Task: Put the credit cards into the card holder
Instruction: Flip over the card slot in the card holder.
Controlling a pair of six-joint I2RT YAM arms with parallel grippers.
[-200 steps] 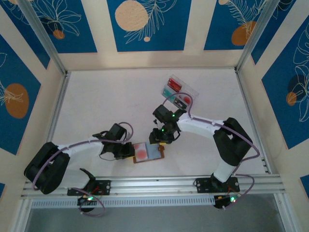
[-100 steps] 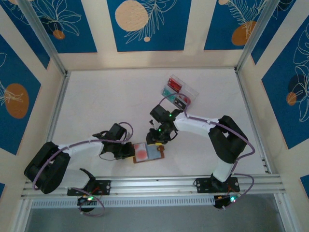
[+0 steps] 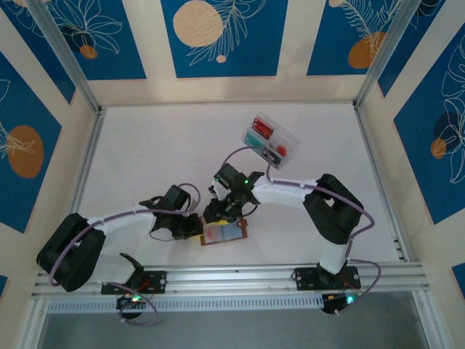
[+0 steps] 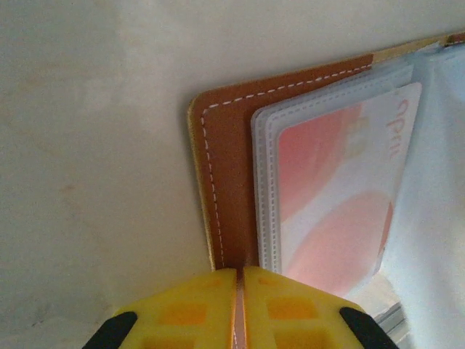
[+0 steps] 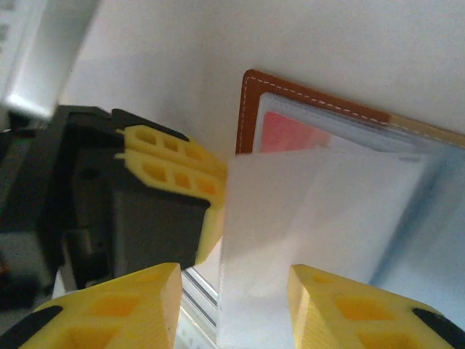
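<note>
Yellow fingers, left gripper (image 4: 238,280): at the lower left of the table, you see them pressed tight together. They pinch the brown leather edge of the card holder, with no gap between the pads.
Left arm: from overhead it reaches in from the near left corner, and its gripper meets the left side of the holder.
Card holder (image 4: 221,182): brown leather with pale stitching. It lies opened flat on the white table (image 3: 160,160), near the front rail and roughly midway between your two arm bases. Clear plastic sleeves are stacked inside it.
Red-and-white card (image 4: 341,196): it sits inside the top clear sleeve, just right of the pinched leather edge.
Right gripper (image 5: 236,280): from overhead it hangs right above the holder, close to your left gripper. Its two yellow fingers stand apart and clamp nothing.
Pale sleeve page (image 5: 312,233): a translucent white sheet of the holder rises in front of the right wrist camera. It covers part of the red-and-white card, and its left edge lies in the gap between the spread fingers.
Clear tray (image 3: 285,134): it stands further back and to the right, well apart from the holder.
Tray contents: a red card (image 3: 263,130) and a teal card (image 3: 255,138) lie inside; you cannot make out the rest.
</note>
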